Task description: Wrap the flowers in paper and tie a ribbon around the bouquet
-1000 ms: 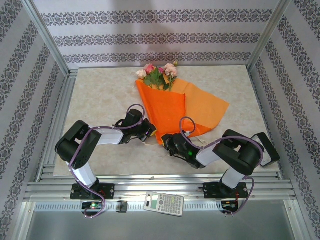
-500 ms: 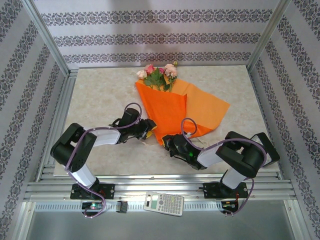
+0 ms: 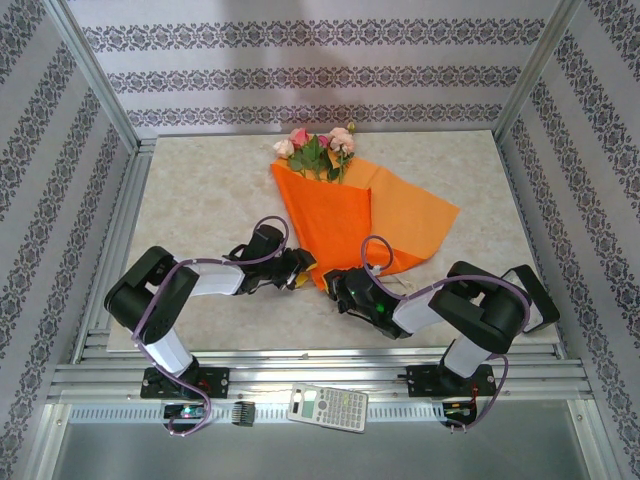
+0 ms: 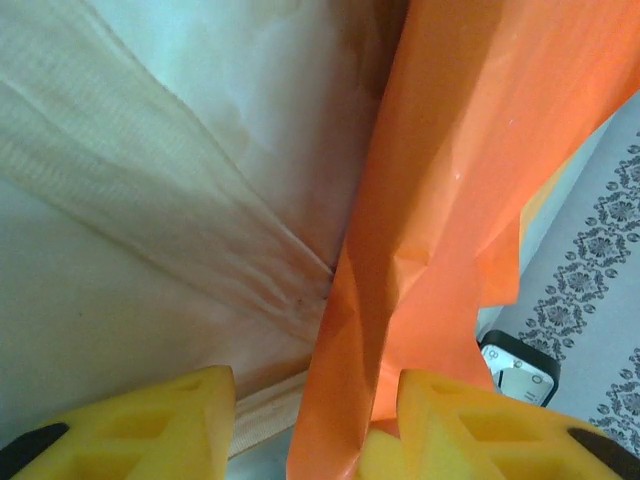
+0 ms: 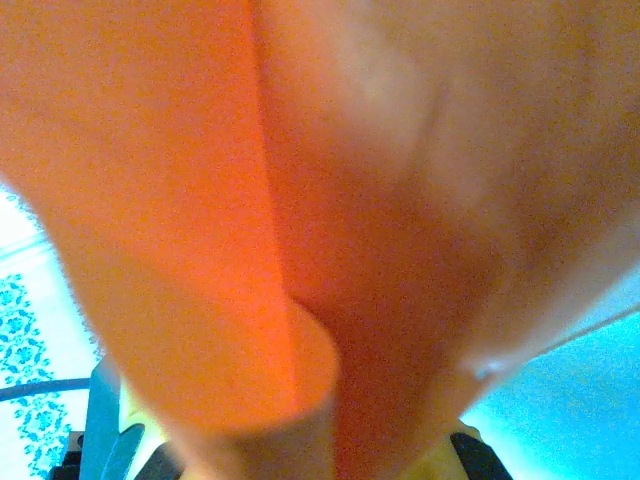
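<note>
Near the middle of the table's [image 3: 190, 190] near edge, the left gripper [image 4: 318, 415] stands with its yellow fingers [image 4: 150, 420] apart. A fold of the orange paper [image 4: 440, 200] runs between them, closest to one finger. The beige ribbon [image 4: 200, 200] lies flat on the table just beside the other finger.

Seen from above, the right gripper [image 3: 338, 285] is closed, apparently clamped on the narrow tip of the bouquet [image 3: 335, 215]. The cone runs from there toward the far edge, where the roses [image 3: 318, 148] show at its wide end. A loose paper flap spreads toward the right edge.

The step in hand appears to be taking up the ribbon.
1. Keep the right clamp on the tip so the wrap does not unroll.
2. Shift the left fingers off the paper fold and onto the ribbon alone.
3. Close low against the table, because the strand is thin and flat.
4. Draw gently so the cone is not dragged.
</note>
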### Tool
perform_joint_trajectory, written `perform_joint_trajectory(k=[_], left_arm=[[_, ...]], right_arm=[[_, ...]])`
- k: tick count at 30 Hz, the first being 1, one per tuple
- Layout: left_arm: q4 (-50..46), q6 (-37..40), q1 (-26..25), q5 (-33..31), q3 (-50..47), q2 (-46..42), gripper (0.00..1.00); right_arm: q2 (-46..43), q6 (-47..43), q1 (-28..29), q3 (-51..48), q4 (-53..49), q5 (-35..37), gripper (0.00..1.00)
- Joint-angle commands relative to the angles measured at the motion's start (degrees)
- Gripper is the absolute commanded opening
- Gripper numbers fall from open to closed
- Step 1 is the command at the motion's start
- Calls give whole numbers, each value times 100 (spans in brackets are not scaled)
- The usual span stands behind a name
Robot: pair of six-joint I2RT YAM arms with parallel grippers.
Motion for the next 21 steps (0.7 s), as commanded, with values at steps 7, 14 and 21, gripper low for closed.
perform_joint_trajectory(k=[7,14,21], left_arm=[[913,-219,-30,-37,414,531,10],[382,99,186,-226,480,332,0],[466,295,489,-30,969,846,29]], right_arm=[[-186,28,-25,44,-140,-91,0],[-340,-47,-104,43,-326,-190,0],[-323,-72,-141,98,-300,-320,0]])
